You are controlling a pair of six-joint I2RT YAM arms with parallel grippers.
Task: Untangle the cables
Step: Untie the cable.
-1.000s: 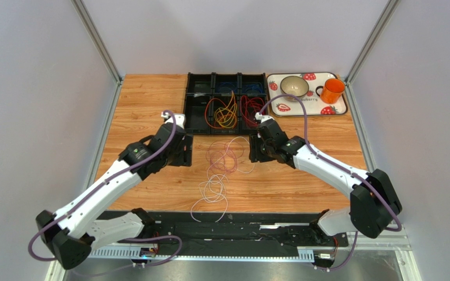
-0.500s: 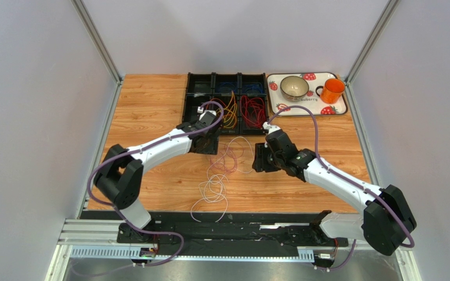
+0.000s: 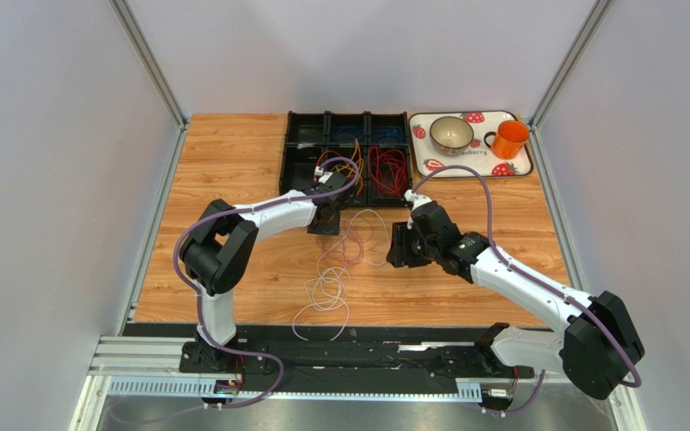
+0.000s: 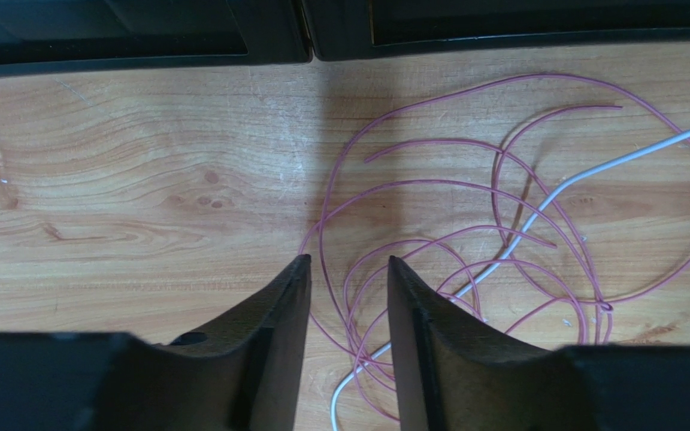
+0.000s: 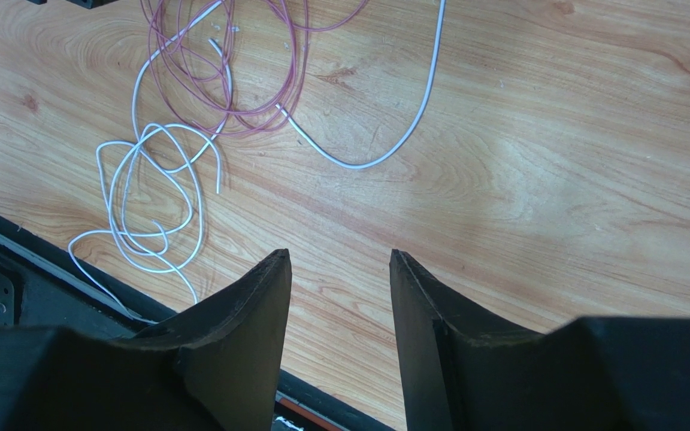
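Lying loose on the wooden surface (image 3: 232, 162) between the two arms, the cables form two bunches. The pink cables (image 3: 350, 235) are a tangle of overlapping loops, and the white cables (image 3: 326, 292) are coiled nearer the arm bases. One white strand runs up across the pink loops. The strands in each bunch overlap too much to count.

The left hand (image 4: 349, 262) hangs over the pink tangle's edge with its two fingers partway spread. Pink loops lie in the gap between the tips, and whether the fingers touch them cannot be told. Nothing is lifted.

The right hand (image 5: 340, 259) hovers just beside the tangle over bare wood, fingers likewise partway spread, holding nothing.

Beyond the tangle, at the far edge of the surface, sits one black divided organiser (image 3: 304, 121). It holds four more bunches: one of orange and yellow cables (image 3: 356, 181), one of red cables (image 3: 387, 166) and two of blue cables (image 3: 358, 135).

To its right, one strawberry-patterned tray (image 3: 430, 166) carries one bowl (image 3: 452, 133) and one orange mug (image 3: 509, 139).
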